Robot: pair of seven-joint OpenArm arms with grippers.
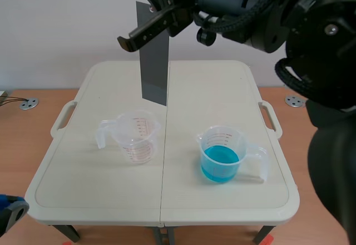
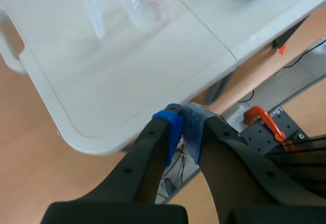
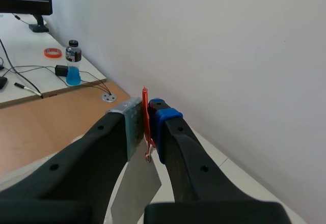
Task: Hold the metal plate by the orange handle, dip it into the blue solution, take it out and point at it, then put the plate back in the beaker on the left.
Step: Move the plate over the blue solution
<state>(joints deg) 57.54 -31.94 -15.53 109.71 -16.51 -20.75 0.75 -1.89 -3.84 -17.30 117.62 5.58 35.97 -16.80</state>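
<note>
Overhead, right claw (image 3: 147, 128) clamps the orange handle (image 3: 144, 102) (plate (image 1: 154, 61) hanging); left claw (image 2: 182, 130) closed, empty.

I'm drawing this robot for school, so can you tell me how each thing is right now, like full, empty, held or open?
metal plate: hanging upright in the air.
orange handle: pinched between the right gripper's fingers.
left beaker: upright, empty.
right beaker: upright, part full of blue solution.
left gripper: shut, holding nothing.
right gripper: shut on the orange handle.
</note>
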